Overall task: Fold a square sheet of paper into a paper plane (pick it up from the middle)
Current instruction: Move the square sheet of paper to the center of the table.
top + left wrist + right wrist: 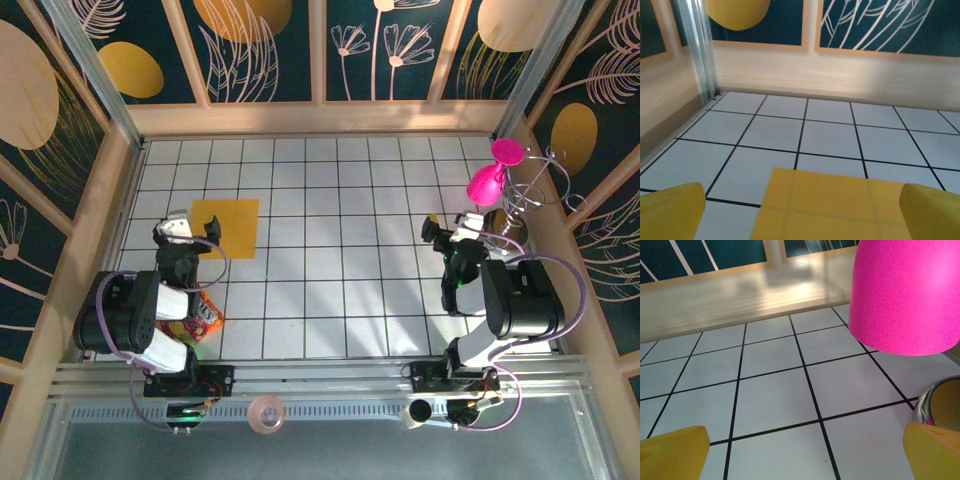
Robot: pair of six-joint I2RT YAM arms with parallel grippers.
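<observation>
The sheet [228, 228] lies flat and unfolded on the table [330, 300] at ten o'clock. The left gripper [188, 233] is at its near-left corner, jaws wide apart and empty. The right gripper [457, 232], at three o'clock, is also spread wide and holds nothing. No fold is made; pickup is the step in hand. The next move probably calls for reaching the sheet's middle and pinching there.

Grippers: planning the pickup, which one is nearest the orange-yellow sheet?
The left gripper: the square sheet of paper lies just ahead of it, while the right gripper faces the pink figure.
</observation>
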